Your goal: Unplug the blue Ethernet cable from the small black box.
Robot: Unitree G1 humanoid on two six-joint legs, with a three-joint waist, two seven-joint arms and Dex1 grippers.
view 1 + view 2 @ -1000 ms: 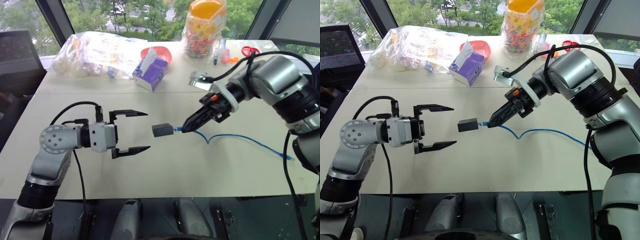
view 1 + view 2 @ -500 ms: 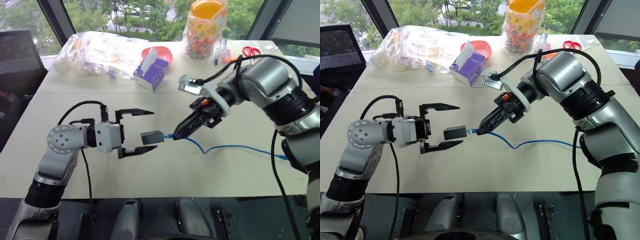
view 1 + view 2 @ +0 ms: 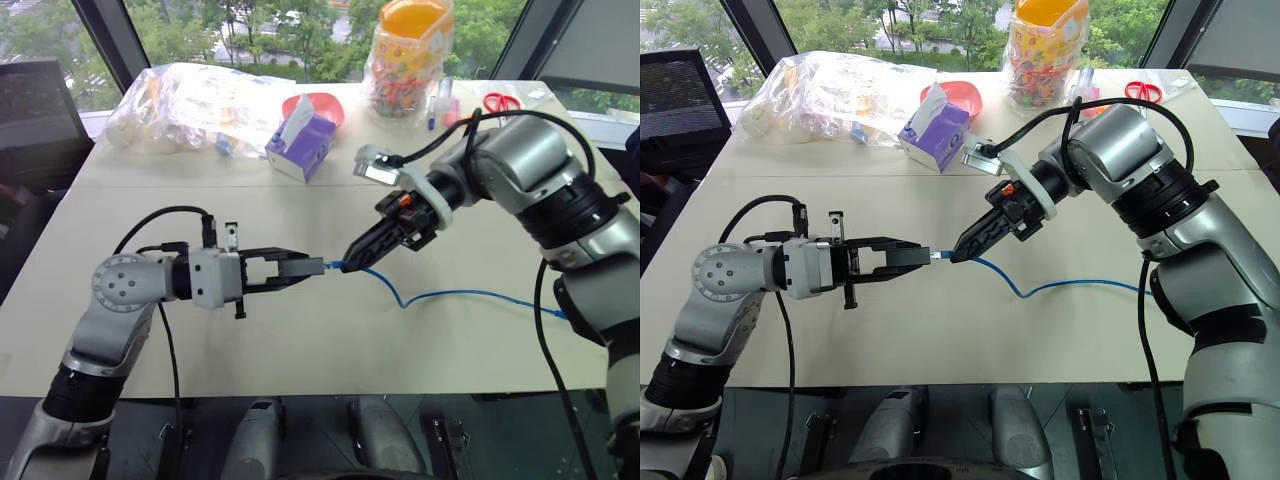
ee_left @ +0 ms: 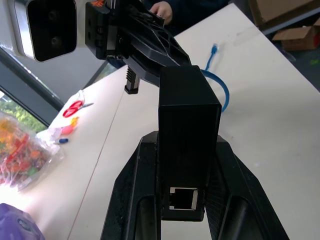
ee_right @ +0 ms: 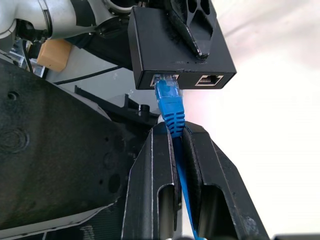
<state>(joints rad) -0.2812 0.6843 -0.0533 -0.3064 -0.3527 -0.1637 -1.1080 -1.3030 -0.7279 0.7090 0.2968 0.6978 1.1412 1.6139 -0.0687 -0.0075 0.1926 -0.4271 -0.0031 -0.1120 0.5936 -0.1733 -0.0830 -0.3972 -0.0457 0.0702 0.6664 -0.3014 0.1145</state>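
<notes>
Sticking out past the black fingers in the eye views, small black box (image 5: 180, 42) seen plainly from the wrists, held above the table (image 3: 300, 340), clamped by left gripper (image 3: 300, 268) on two opposite sides. Two ports on the face toward the right arm, one filled by the clear plug of the blue Ethernet cable (image 5: 170, 107), still seated. Right gripper (image 3: 352, 262) pinched shut on the cable's blue boot just behind that plug. Rest of cable trailing down onto the table toward its right edge. Farther back, purple tissue box (image 3: 300, 145), red bowl (image 3: 320, 105) partly behind it, clear plastic bag (image 3: 190, 100), candy jar (image 3: 405, 55) cut off at top.
</notes>
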